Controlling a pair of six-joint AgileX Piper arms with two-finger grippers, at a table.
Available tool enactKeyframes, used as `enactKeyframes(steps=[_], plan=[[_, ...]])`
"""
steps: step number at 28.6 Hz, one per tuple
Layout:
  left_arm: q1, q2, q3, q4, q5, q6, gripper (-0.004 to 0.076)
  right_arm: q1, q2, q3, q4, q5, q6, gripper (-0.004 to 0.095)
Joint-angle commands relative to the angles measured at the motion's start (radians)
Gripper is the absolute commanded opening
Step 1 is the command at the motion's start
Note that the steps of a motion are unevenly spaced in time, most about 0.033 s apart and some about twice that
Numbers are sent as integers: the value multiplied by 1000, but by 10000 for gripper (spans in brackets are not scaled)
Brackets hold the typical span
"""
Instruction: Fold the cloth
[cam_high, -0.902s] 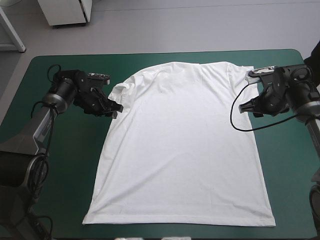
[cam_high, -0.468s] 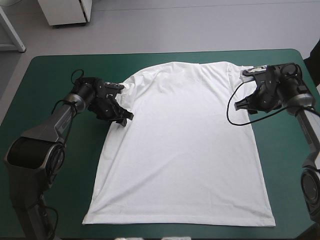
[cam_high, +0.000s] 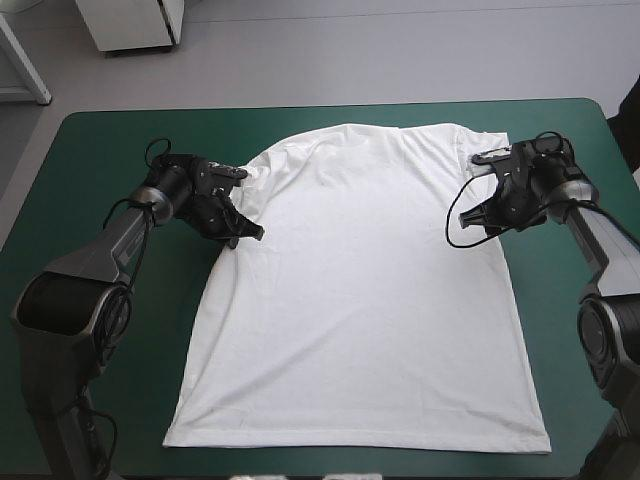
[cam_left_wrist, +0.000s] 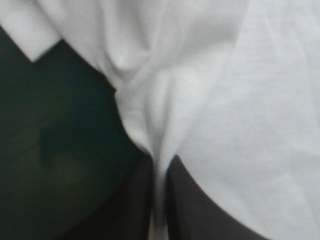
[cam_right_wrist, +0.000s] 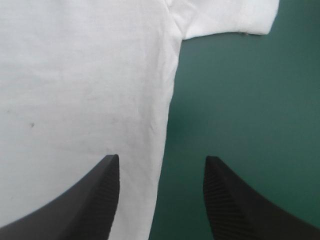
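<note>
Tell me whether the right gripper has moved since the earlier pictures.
Yes. The right gripper has shifted inward, away from the table's right edge, to the T-shirt's side edge.

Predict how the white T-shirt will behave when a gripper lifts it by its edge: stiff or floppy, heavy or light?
Probably floppy: the T-shirt puckers into soft folds where the left gripper pinches it. Likely light: it looks like thin cloth lying flat. Pushed, it would probably bunch rather than slide, as at that pinch.
</note>
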Motion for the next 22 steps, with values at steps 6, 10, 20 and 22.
enactKeyframes(steps=[6, 10, 20, 22], plan=[[-7, -21, -14, -45, 1, 3, -9, -3, 58, -98, -12, -43, -4, 496], [-7, -21, -14, -45, 11, 3, -9, -3, 107, -139, 17, -35, -8, 496], [-7, -25, -14, -48, 24, 7, -9, -3, 186, -139, 62, 34, -11, 464], [-7, -27, -20, -48, 28, 7, -9, -3, 204, -139, 101, 75, -26, 300]])
